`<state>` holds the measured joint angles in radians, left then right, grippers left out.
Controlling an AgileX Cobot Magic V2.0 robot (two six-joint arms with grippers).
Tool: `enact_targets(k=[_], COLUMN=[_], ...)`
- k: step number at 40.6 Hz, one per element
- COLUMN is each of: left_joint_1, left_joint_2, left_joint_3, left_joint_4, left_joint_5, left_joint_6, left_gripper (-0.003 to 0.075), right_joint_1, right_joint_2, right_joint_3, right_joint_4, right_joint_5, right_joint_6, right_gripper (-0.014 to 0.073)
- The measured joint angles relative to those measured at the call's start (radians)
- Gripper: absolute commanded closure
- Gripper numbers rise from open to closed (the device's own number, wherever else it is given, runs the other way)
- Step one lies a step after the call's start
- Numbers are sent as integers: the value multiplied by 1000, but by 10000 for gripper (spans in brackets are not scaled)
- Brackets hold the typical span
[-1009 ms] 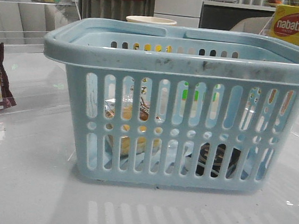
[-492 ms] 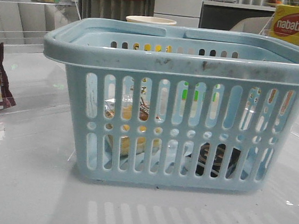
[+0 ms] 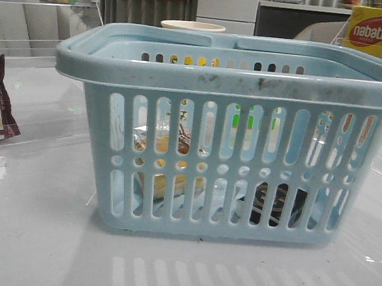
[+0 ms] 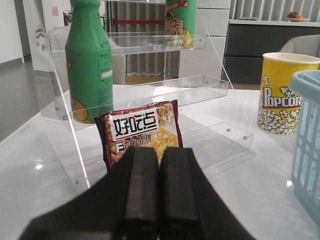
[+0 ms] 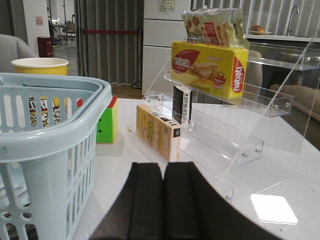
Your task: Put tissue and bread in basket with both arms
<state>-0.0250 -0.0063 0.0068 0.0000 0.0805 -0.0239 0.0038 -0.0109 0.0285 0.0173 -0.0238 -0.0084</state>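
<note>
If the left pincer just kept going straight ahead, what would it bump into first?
Probably the maroon snack bag, which stands right ahead of the shut left pincer, leaning at the clear shelf. How far off it is, the picture doesn't show.

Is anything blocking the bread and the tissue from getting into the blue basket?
No. Both already lie inside the basket: the bread on the left and the tissue on the right, seen through the slots. Both end effectors, left and right, are shut and empty, outside the basket.
</note>
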Motion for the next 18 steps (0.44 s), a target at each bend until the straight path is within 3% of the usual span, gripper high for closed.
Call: enact_targets(k=[18], left_joint_1=[0], left_joint_2=[0], left_joint_3=[0], left_joint_4=[0], left_joint_5=[0], left_joint_6=[0], left_gripper=[629], right_joint_1=[-44], right_joint_2=[0], right_joint_3=[0], right_joint_4=[0], right_joint_5=[0], right_joint_6=[1], right_gripper=[537])
